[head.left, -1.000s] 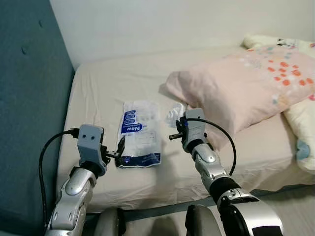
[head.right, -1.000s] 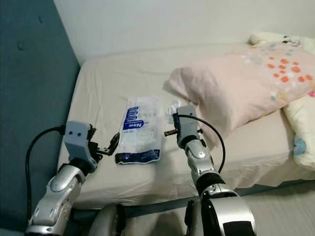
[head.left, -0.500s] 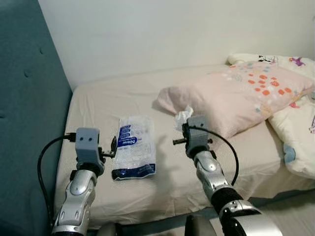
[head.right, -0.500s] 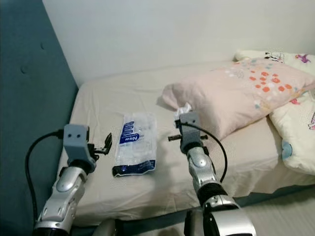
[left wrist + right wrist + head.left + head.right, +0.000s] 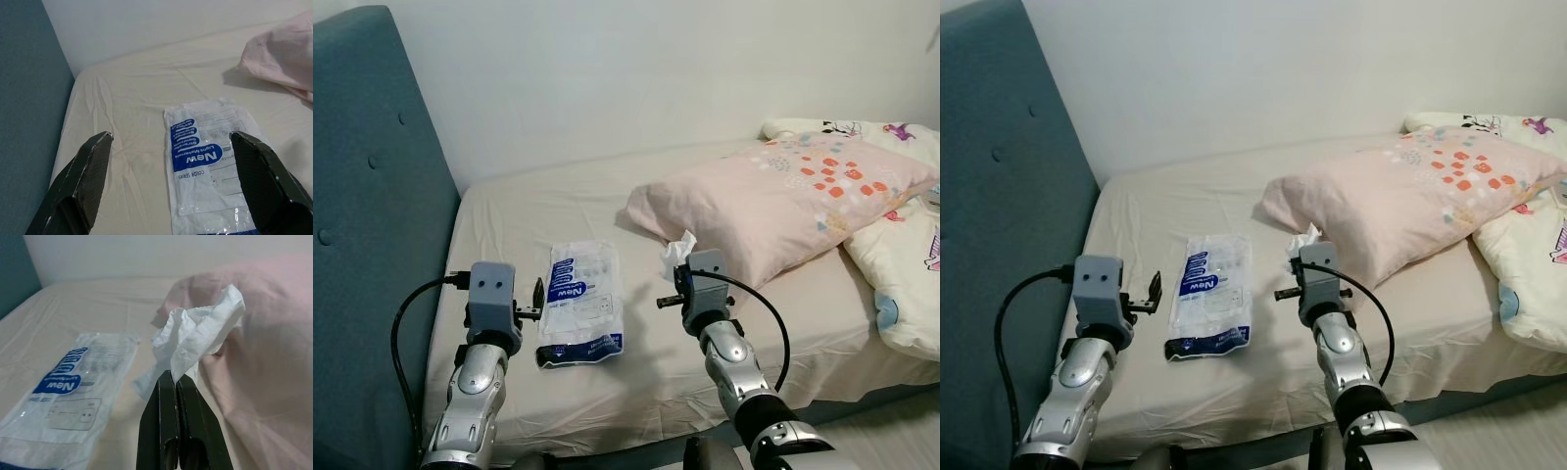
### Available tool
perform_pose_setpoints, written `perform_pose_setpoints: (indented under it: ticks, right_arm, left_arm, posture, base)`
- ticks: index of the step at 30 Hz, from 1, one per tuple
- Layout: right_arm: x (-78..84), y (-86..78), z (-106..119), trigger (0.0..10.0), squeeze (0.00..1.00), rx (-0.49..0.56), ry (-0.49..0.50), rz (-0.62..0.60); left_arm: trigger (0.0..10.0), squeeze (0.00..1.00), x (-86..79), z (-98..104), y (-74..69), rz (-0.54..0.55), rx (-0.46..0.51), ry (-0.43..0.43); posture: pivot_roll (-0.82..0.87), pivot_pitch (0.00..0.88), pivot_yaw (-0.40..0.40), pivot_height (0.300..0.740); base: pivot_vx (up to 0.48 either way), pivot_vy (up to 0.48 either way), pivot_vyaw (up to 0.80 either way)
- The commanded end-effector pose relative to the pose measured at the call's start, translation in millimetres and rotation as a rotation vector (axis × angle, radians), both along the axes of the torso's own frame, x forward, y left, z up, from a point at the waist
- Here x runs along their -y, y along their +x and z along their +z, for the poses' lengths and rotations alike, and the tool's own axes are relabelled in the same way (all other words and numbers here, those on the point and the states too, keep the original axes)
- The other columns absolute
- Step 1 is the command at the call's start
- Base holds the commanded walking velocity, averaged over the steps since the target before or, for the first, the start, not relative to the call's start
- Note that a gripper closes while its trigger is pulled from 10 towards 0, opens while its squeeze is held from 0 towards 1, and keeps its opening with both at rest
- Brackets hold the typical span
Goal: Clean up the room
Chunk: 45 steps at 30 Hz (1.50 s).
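Note:
A crumpled white tissue [image 5: 200, 333] sticks up from my right gripper [image 5: 171, 376], which is shut on its lower end. The gripper holds it above the bed just in front of the pink pillow [image 5: 783, 196]; in the left eye view the tissue [image 5: 678, 253] shows over the wrist housing. A flat white and blue plastic bag [image 5: 579, 304] printed "New" lies on the sheet between my arms. My left gripper [image 5: 168, 137] is open, well above the sheet beside the bag's left edge, with nothing between its fingers [image 5: 88, 171].
The bed's beige sheet [image 5: 538, 215] runs back to a white wall. A teal padded headboard [image 5: 372, 215] stands along the left side. A patterned white duvet [image 5: 901, 284] lies at the right, behind and beside the pillow.
The whole view has shifted as the camera drew back and rose. My right gripper still holds the tissue above the sheet by the pillow. The left gripper stays beside the bag.

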State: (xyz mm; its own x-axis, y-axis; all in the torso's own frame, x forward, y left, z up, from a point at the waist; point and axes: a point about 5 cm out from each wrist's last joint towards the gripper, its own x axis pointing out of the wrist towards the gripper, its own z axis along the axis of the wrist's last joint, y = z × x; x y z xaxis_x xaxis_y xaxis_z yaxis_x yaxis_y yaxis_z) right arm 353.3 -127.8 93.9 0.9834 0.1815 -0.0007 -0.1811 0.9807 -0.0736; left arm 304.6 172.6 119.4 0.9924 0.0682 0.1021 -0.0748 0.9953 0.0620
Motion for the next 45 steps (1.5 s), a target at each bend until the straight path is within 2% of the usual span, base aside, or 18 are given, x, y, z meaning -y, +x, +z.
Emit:
perform_pose_setpoints:
  ticks: [1,17,26,41,45]
  right_arm:
    - [-0.9,-1.7,-3,10.0,0.00,-0.016,0.009,0.001]
    - [0.1,-0.2,0,10.0,0.00,-0.013,0.008,0.012]
    - [-7.6,-1.2,-1,10.0,0.00,-0.012,-0.048,0.052]
    - [-10.7,-1.3,1,10.0,0.00,-0.005,-0.025,0.079]
    - [-12.2,-2.8,3,10.0,0.00,0.012,-0.017,0.110]
  left_arm:
    - [10.0,0.00,0.0,-4,-1.6,0.003,-0.005,0.000]
    - [10.0,0.00,3.6,-3,-1.2,0.001,0.018,-0.020]
    - [10.0,0.00,1.6,-6,-4.0,0.012,0.015,-0.024]
    - [10.0,0.00,1.0,-7,-5.3,0.004,0.010,-0.015]
    - [10.0,0.00,0.6,-7,-5.3,0.009,0.016,-0.019]
  posture:
    - [0.02,0.017,0.007,0.585]
    - [0.02,0.017,-0.004,0.645]
    - [0.02,0.017,-0.014,0.650]
    - [0.03,0.010,-0.022,0.650]
    - [0.02,0.009,-0.023,0.665]
  base:
    - [0.000,0.000,0.00]
    - [0.000,0.000,0.00]
    - [0.000,0.000,0.00]
    - [0.000,0.000,0.00]
    - [0.000,0.000,0.00]
